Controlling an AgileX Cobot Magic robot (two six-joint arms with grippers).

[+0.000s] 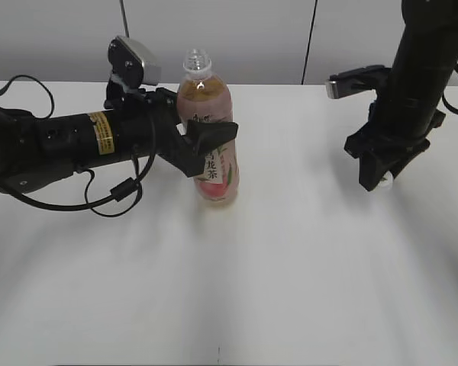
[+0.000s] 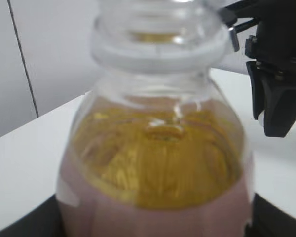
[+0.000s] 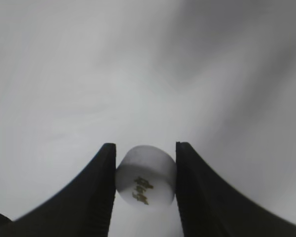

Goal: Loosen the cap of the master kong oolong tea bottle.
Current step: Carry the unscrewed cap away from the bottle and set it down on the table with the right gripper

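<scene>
- Pale grey wall panels stand behind a white bench that fills the lower part of the exterior view.
- Just above the bench, left of centre, the master kong oolong tea bottle is held upright, its pinkish-amber tea reaching up to the shoulder.
- Its neck is bare — the clear threaded mouth shows at the top in both the exterior view and the left wrist view, where the bottle fills most of the picture.
- The left claw reaches in from the left, lying nearly level, and is clamped around the bottle's body at the label; one dark finger crosses the front of the label.
- The right claw hangs pointing downward on the right side of the bench, well apart from the bottle.
- In the right wrist view the right claw grips the cap — a small white round piece with a dark mark on its top — pinched between its two black fingers.
- A sliver of white shows at the claw's tip in the exterior view.
</scene>
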